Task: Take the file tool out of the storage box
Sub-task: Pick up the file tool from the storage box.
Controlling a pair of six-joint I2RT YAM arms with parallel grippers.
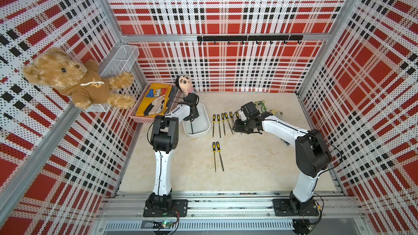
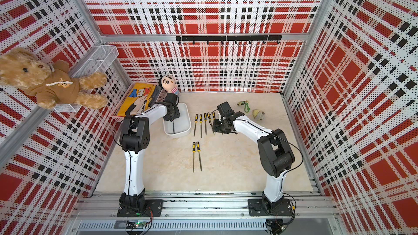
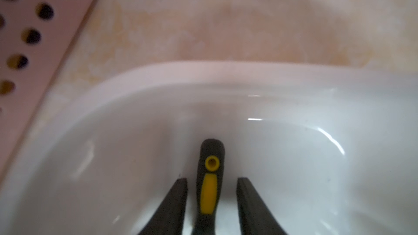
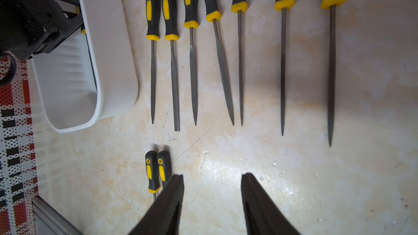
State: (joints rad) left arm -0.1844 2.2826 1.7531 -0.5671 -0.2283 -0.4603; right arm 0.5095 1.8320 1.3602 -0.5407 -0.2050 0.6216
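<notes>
The storage box point(image 1: 207, 118) is a shallow white tub on the table's left side, seen in both top views point(image 2: 187, 118). One file tool point(image 3: 210, 177) with a black and yellow handle lies inside it; its thin blade point(image 1: 191, 127) shows below my left wrist. My left gripper point(image 3: 212, 180) reaches down into the box. Its fingers point(image 3: 178, 195) stand on either side of the handle, and a narrow gap shows on each side. My right gripper point(image 4: 212, 177) hangs open over bare table, right of the box, with nothing between its fingers.
Several files point(image 1: 222, 123) lie in a row right of the box, and two more point(image 1: 217, 154) lie nearer the front. A pink perforated basket point(image 1: 153, 102) with a yellow cloth borders the box on the left. A doll point(image 1: 184, 84) sits behind it. Small toys point(image 2: 257, 114) lie at the back right.
</notes>
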